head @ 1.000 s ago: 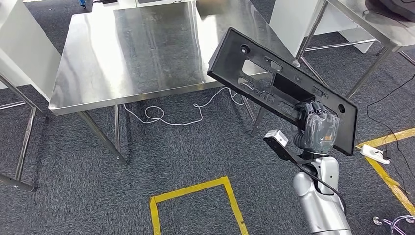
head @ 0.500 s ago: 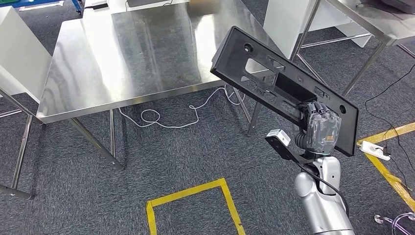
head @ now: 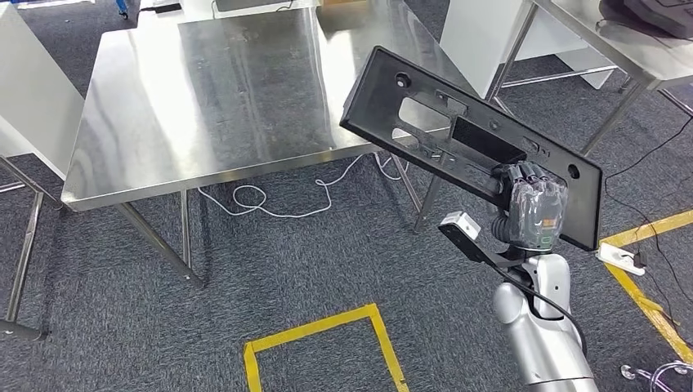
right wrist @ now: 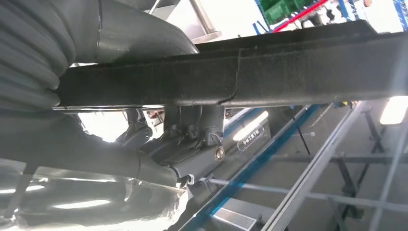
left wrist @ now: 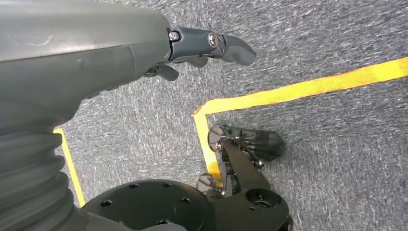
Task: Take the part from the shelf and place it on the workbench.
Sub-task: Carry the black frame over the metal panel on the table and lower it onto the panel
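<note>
Grey carpet marked with yellow tape (head: pixel 315 335) runs under a bare stainless-steel worktop (head: pixel 204 98), whose near edge lies ahead of the robot and to its left. In the head view the right robot hand (head: pixel 533 211) grips the part (head: pixel 458 139), a long black plastic panel with cut-outs and holes, near its right end; the fingers wrap the lower rail, and the right wrist view shows that rail (right wrist: pixel 231 77) clamped against the palm. The panel hangs in the air, tilted, its far left end reaching over the worktop's near right corner while most of it is above the floor. The left robot hand (left wrist: pixel 202 48) hangs low over the carpet with nothing in it, fingers loosely extended as far as the left wrist view shows. The carry looks nearly done, with the placing yet to come. To do it well, the panel should travel further over the steel so its whole length has support, then be levelled from its present tilt and lowered flat before the grip loosens. Because it is held at one end, the free end will tend to droop and could strike the edge first, so a slow, level descent seems wise.
</note>
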{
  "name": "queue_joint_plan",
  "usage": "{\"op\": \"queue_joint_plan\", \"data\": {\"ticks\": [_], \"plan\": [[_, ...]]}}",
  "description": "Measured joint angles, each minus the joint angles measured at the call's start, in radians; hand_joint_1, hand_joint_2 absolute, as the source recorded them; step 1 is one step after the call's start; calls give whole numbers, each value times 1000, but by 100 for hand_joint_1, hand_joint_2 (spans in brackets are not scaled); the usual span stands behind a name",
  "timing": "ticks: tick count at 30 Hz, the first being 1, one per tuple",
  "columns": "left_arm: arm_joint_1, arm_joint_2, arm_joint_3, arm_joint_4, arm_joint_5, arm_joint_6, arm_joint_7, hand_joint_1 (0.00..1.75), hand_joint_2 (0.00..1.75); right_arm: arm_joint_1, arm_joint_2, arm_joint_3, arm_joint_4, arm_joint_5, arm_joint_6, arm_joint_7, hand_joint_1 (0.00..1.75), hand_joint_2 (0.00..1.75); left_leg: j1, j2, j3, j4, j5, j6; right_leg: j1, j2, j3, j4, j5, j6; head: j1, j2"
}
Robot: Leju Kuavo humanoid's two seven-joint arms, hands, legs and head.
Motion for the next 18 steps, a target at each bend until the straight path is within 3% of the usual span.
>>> {"op": "queue_joint_plan", "data": {"ticks": [2, 3, 6, 7, 9, 12, 14, 15, 17, 18], "plan": [[0, 0, 0, 0, -3, 0, 0, 0, 175, -9, -11, 3, 0, 17, 16, 15, 175, 175, -1, -1, 6, 1, -6, 1, 0, 0, -54, 71, -7, 8, 1, 0], [1, 0, 0, 0, -5, 0, 0, 0, 175, -17, -17, 4, 0, 21, 26, 20, 175, 175, -1, -2, 10, 1, -10, -1, -1, 0, -54, 56, 11, 15, 2, 0], [1, 0, 0, 0, -11, -1, 0, 0, 175, -68, -47, 11, 2, 17, 53, 26, 175, 175, -3, -3, 27, 3, -25, -10, -4, -8, 12, -119, 108, 39, 6, 0], [1, 0, 0, 0, -12, -2, 0, 0, 175, -91, -59, 15, 5, 13, 60, 26, 175, 175, -7, -3, 30, 6, -31, -14, -5, -12, 37, -174, 132, 41, 8, 0], [1, 1, 3, 0, -15, -4, -1, 0, 175, -143, -77, 27, 14, 4, 77, 26, 175, 175, -14, -2, 29, 12, -41, -21, -6, -14, 57, -222, 151, 29, 7, 0], [-2, 2, 10, 0, -18, -5, -1, 0, 175, -229, -96, 53, 38, -4, 99, 26, 175, 175, -12, 3, 29, 16, -52, -31, -5, -7, 58, -225, 147, 3, -1, 0], [-3, 3, 15, -1, -19, -6, -1, 0, 175, -275, -102, 70, 50, -5, 106, 25, 175, 175, -6, 3, 15, 52, -74, -42, -9, -4, 66, -227, 142, -11, -4, 0], [-3, 3, 17, -1, -19, -6, -1, 0, 175, -295, -103, 79, 55, -5, 110, 25, 175, 175, -3, 2, -10, 100, -95, -48, -10, -4, 71, -228, 138, -17, -5, 0], [-2, 2, 20, -1, -20, -6, -1, 0, 175, -327, -103, 102, 72, -5, 120, 24, 175, 175, 3, 2, -93, 239, -141, -58, -7, -4, 81, -228, 129, -28, -8, 0], [-2, 2, 22, 0, -20, -5, -1, 0, 175, -339, -103, 112, 80, -5, 125, 24, 175, 175, 6, 2, -132, 293, -150, -60, -5, -3, 86, -228, 124, -31, -7, 0]]}}
